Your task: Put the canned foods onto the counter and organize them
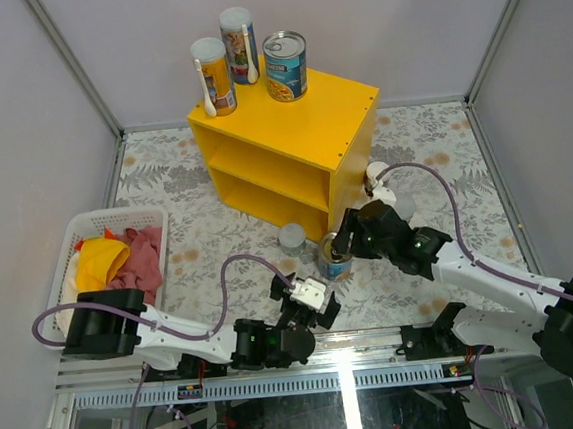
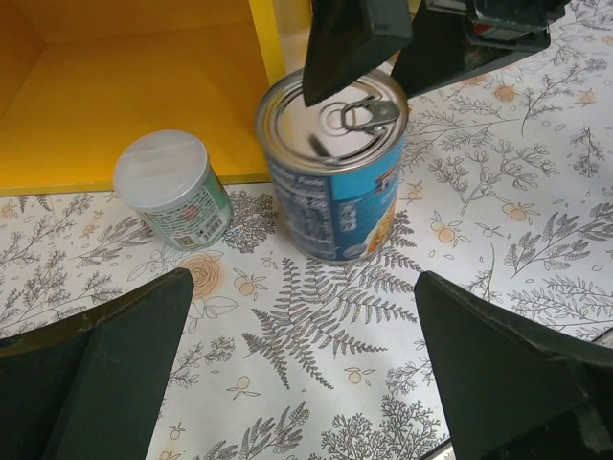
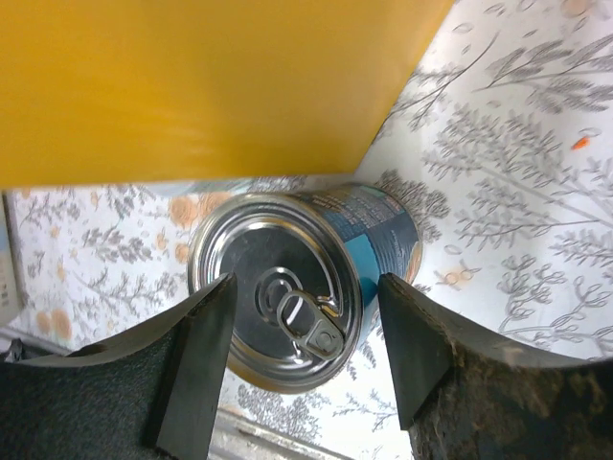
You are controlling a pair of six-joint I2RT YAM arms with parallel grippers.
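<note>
Right tool (image 1: pixel 341 244) just over the blue-labelled pull-tab can (image 1: pixel 334 263), lower centre of the top view. The can stands upright on the bench (image 1: pixel 442 151), just beside the near right corner of the yellow shelf unit (image 1: pixel 290 144). Left tool (image 1: pixel 310 299) wide, holding nothing, just below a short pale-lidded can (image 1: pixel 292 239) — tall tubes (image 1: pixel 216 75) and a second blue can (image 1: pixel 286 66) sit on the shelf unit's top, upper centre.

The yellow shelf unit (image 1: pixel 332 105) stands just behind the blue-labelled can (image 2: pixel 335 206). A small pale-lidded can (image 2: pixel 172 187) sits near its left. The bench (image 2: pixel 316 355) in front lies open, as does the right half of the unit's top.
</note>
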